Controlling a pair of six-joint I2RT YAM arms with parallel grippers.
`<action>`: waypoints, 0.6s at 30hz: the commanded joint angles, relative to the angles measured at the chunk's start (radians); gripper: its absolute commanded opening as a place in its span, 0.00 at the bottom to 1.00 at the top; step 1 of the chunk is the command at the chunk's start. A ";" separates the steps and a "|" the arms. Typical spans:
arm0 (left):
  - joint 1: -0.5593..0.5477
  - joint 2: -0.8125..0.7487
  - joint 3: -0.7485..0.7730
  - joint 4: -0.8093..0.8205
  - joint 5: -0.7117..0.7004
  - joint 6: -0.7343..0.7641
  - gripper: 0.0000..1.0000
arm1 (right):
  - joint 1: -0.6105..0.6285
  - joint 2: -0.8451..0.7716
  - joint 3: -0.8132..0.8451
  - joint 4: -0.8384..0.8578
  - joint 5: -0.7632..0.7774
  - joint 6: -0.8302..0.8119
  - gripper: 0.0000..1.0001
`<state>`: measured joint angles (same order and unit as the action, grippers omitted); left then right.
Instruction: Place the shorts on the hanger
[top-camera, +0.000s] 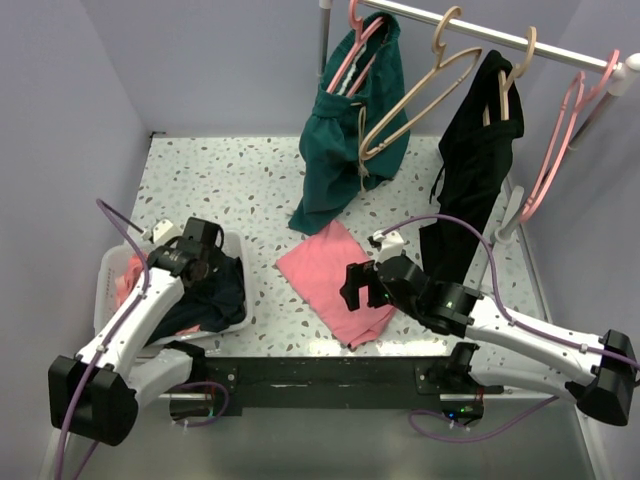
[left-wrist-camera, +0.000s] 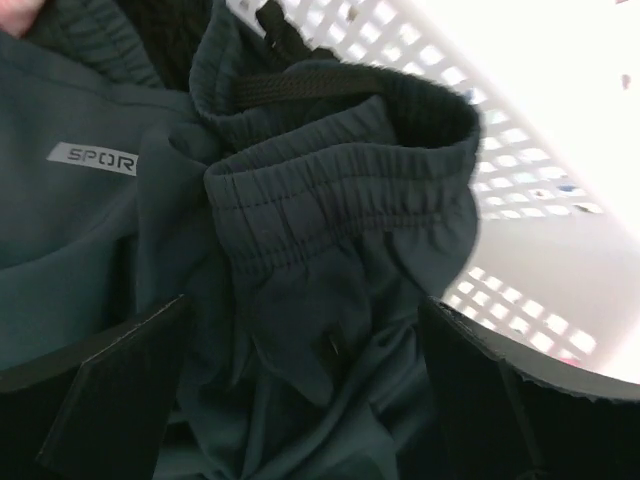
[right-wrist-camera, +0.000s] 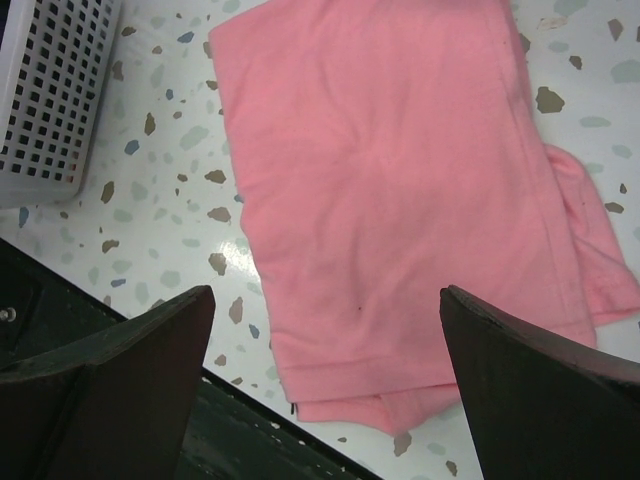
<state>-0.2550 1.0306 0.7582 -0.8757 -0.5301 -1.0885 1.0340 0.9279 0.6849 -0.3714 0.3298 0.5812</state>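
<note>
Top external view: the shorts (top-camera: 215, 292) lie bunched in the white basket (top-camera: 104, 285) at lower left of the frame, dark navy and heaped over other laundry.
Left wrist view: the gathered elastic waistband (left-wrist-camera: 340, 215) sits at centre frame, with a black drawcord (left-wrist-camera: 300, 85) above it.
Left gripper (left-wrist-camera: 300, 400): fingers spread wide, one at each lower corner, fabric between them, nothing pinched.
Right gripper (right-wrist-camera: 325, 390): likewise spread wide and empty, hovering over the pink cloth (right-wrist-camera: 400, 200) on the speckled table (top-camera: 250, 180).
Hanger (top-camera: 436, 45): light beige and bare, hooked on the rail (top-camera: 490, 32) at upper right, between the teal garment (top-camera: 340, 140) and the black garment (top-camera: 470, 170).
Handling: probably light, limp and a little slick — it should sag and slide rather than hold a shape.
Where to grip: the waistband — thickest and ribbed, so a pinch there should lift the whole garment better than loose leg fabric would.
Risk: the drawcord snagging, or neighbouring laundry coming up too.
</note>
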 joint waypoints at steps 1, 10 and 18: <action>0.014 0.057 -0.052 0.135 -0.007 -0.083 0.94 | 0.003 0.003 0.002 0.057 -0.034 -0.015 0.98; 0.014 0.054 0.006 0.176 -0.007 0.010 0.00 | 0.003 -0.035 0.002 0.035 -0.021 -0.012 0.98; 0.014 -0.167 0.243 0.034 0.001 0.223 0.00 | 0.003 -0.054 0.042 -0.006 0.002 -0.030 0.99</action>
<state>-0.2459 0.9653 0.8734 -0.8070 -0.5014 -0.9756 1.0340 0.8879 0.6842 -0.3656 0.3054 0.5743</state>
